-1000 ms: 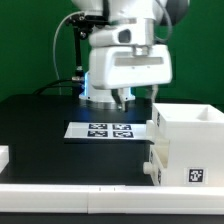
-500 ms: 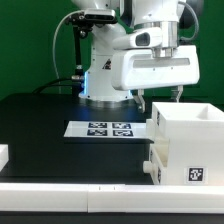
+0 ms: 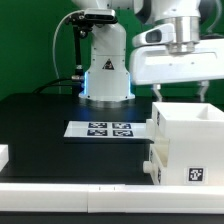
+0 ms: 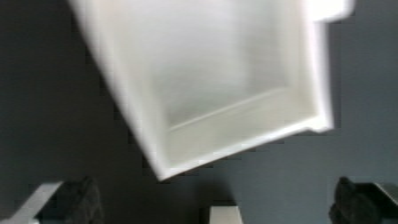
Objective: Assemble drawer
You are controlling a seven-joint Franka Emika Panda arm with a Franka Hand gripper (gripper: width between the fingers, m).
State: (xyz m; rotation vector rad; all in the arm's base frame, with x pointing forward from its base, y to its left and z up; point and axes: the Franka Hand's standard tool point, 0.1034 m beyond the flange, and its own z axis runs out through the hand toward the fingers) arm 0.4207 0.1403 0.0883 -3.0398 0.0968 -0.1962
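The white drawer housing stands on the black table at the exterior view's right, open side up, with a square tag on its front. A small white part with a round knob sits against its left side. My gripper hangs just behind the housing, jaws wide apart and empty. In the wrist view the housing shows as a tilted white open box. My gripper has one dark fingertip at each lower corner, with a white piece on the table showing between them.
The marker board lies flat on the table left of the housing. A white piece shows at the exterior view's far left edge. The arm's white base stands behind the board. The table's white front edge runs along the bottom.
My gripper has moved to the exterior view's right, from behind the marker board to behind the housing. It stays open and empty.
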